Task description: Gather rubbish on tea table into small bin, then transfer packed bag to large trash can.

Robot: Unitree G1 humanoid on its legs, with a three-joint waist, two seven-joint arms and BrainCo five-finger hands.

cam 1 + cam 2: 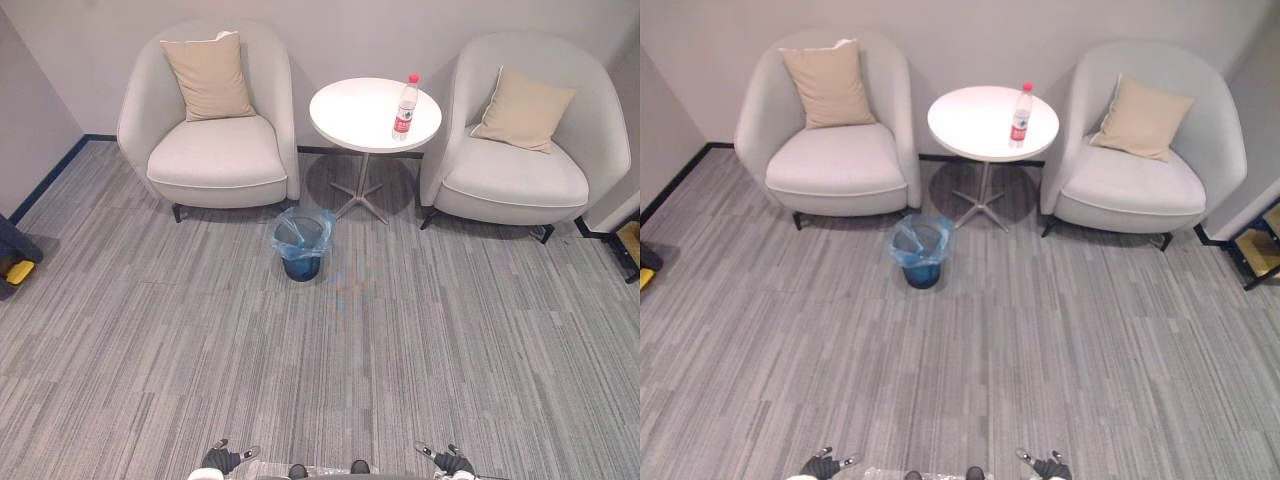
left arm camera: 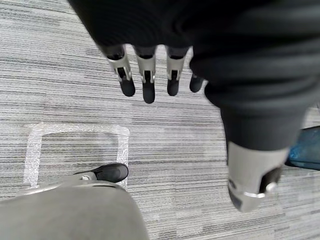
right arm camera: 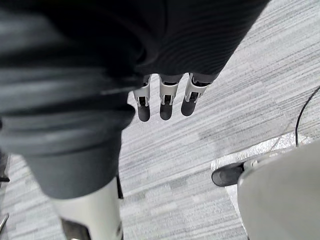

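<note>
grey carpet [image 1: 300, 390]; bin [image 1: 302, 264] before round table [image 1: 350, 112], bottle [image 1: 405, 106] atop; armchairs [image 1: 215, 160] flanking

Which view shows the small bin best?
Left eye view: the small bin, blue-bagged, stands whole and nearer centre. Right eye view shows it whole too; left wrist view catches a blue sliver, probably its bag.

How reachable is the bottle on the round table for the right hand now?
Probably not yet. The right hand hangs open at the robot's side; the bottle stands on the round table across open carpet. Nothing blocks the path, but walking closer seems needed.
</note>
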